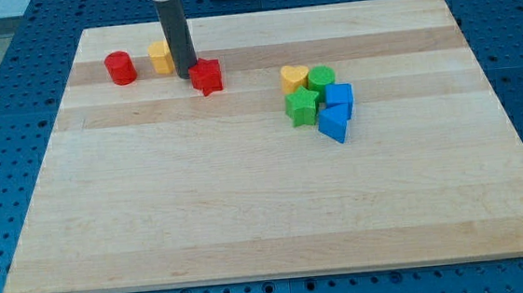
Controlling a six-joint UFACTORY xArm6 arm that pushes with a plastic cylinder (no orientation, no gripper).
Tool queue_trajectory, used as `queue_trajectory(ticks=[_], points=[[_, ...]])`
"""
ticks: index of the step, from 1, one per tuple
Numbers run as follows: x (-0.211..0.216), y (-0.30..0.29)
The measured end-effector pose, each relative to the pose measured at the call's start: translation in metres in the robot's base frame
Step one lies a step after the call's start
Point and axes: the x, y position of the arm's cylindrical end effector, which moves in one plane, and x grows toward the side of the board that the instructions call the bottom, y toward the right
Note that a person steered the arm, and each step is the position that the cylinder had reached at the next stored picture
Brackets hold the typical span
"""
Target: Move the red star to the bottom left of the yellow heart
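Note:
The red star point(206, 76) lies on the wooden board point(274, 192) in the upper left part. My tip point(189, 74) is at the star's left edge, touching it or very close. The yellow heart point(293, 77) lies to the view's right of the star, in a cluster near the upper middle. The rod comes down from the view's top.
A green cylinder point(321, 78), a green star point(301, 107), a blue cube point(339, 96) and a blue wedge-like block point(333, 122) crowd around the heart. A red cylinder point(121, 68) and a yellow block point(161, 57) lie left of the rod.

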Motion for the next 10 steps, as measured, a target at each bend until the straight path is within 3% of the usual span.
queue_trajectory(ticks=[1, 2, 3, 4, 5, 6, 7, 8, 10], points=[[0.002, 0.008], [0.014, 0.076], [0.035, 0.088], [0.003, 0.082], [0.004, 0.038], [0.053, 0.037], [0.066, 0.069], [0.052, 0.045], [-0.027, 0.026]])
